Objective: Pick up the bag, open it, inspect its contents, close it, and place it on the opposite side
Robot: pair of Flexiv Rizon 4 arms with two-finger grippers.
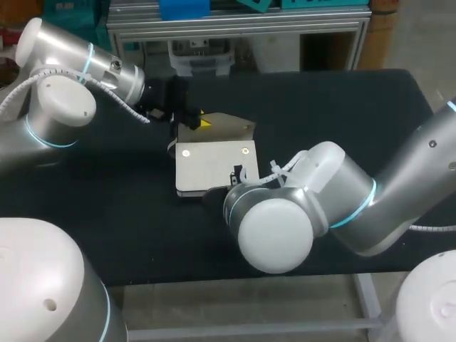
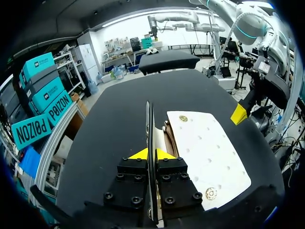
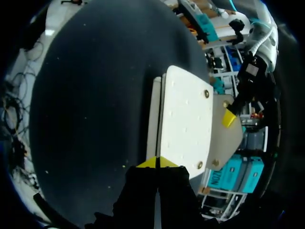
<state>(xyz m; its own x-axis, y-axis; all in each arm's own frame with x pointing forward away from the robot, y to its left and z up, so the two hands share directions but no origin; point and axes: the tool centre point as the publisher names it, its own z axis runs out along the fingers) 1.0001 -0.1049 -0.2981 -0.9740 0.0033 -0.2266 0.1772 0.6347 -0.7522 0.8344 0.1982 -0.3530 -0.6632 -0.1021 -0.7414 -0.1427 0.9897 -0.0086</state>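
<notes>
Bag (image 1: pixel 214 167) on worktop (image 1: pixel 342 114): left end effector (image 2: pixel 151 155) clamped on flap (image 1: pixel 224 127), right end effector (image 3: pixel 157 163) pinching the near edge; the thin flap may slip out if pulled askew.

Mid-table sits a flat white bag with brass studs (image 1: pixel 214 167), held at two edges: left gripper (image 1: pixel 187 117) clamps its raised flap on the far side, right gripper (image 1: pixel 235 178) clamps the near edge. Black tabletop (image 1: pixel 342 114) lies bare to both sides; the grey right arm (image 1: pixel 320 206) bars the near-right approach
</notes>
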